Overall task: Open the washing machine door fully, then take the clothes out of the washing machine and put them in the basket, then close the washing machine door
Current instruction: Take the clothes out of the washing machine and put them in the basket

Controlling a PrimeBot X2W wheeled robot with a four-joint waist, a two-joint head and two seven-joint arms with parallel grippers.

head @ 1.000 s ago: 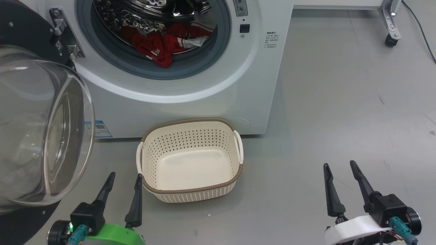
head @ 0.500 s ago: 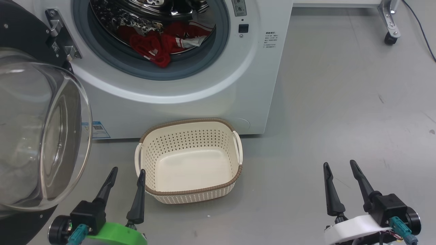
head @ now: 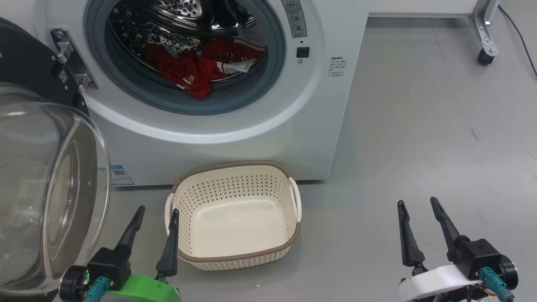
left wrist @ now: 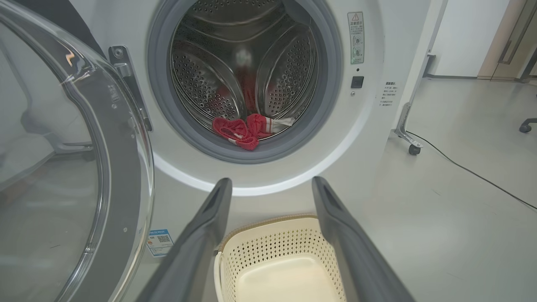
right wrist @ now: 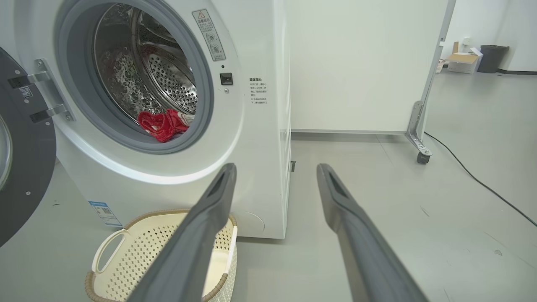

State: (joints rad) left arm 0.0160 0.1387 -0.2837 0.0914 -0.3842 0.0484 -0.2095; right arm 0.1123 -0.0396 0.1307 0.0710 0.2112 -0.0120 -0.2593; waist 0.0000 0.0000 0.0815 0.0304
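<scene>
The washing machine door (head: 42,188) stands swung wide at the left of the scene, its clear glass bowl bulging toward me, while both my claws hang low and near over the grey floor (head: 419,126). My left claw (head: 158,209) has its two dark fingers spread apart with nothing between them, just beside the near left corner of the basket (head: 235,165). My right claw (head: 417,201), equally spread and empty, sits well off to the right above bare floor.

By my reading, the first stage of the job is done: the door looks as far open as its hinge allows, and the mouth of the washing machine (head: 235,138) is unobstructed.

The second stage has not begun. The clothes (head: 191,75), a bunched red jersey with striped trim, lie at the bottom front of the steel drum (left wrist: 235,71), just behind the grey gasket (head: 168,94). The cream basket is empty on the floor in front of the washer, below the opening. Whether it touches the cabinet I cannot tell.

What is left, as I judge it: reach far into the drum, take hold of the jersey, carry it down into the basket, then swing the door shut from the left.
</scene>
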